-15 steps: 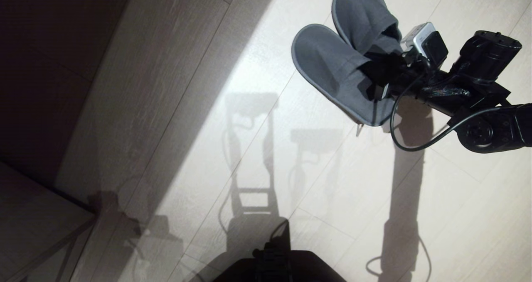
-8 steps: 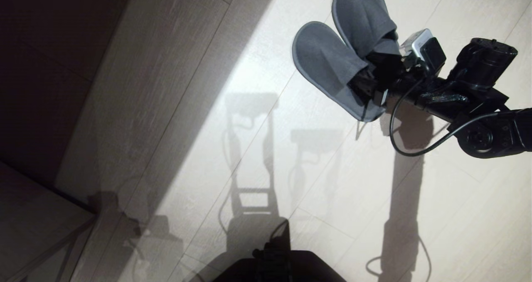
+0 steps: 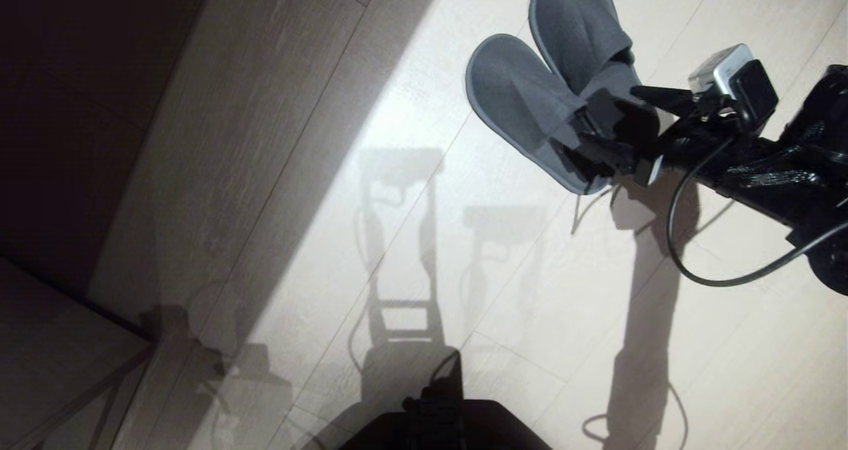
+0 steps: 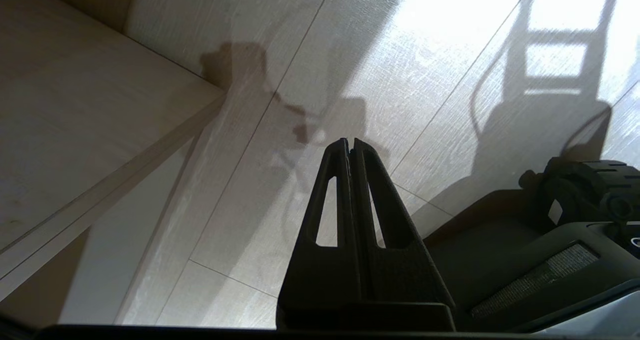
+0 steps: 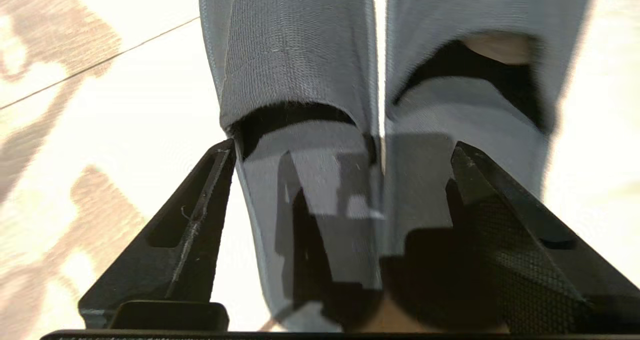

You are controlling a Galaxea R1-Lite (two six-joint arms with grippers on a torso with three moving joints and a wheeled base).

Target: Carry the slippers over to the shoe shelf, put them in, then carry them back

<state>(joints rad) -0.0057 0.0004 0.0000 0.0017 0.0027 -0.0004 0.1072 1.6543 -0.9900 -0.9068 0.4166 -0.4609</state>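
Hanging low beside the robot's dark base [image 4: 525,260], the black left gripper [image 4: 350,144] has its two slotted fingers pressed flat together, holding nothing, over the pale wood-plank floor [image 3: 371,105]. A light beige wood-laminate panel [image 4: 75,129] lies just beyond it. Farther out, the black right gripper [image 3: 626,128] reaches in from the right with its fingers [image 5: 200,215] spread wide, one on each outer side of the heels. The pair of soft grey-blue fabric slippers [image 3: 543,92] lies side by side on the sunlit floor, rounded toes pointing away, dark foot openings facing the gripper.
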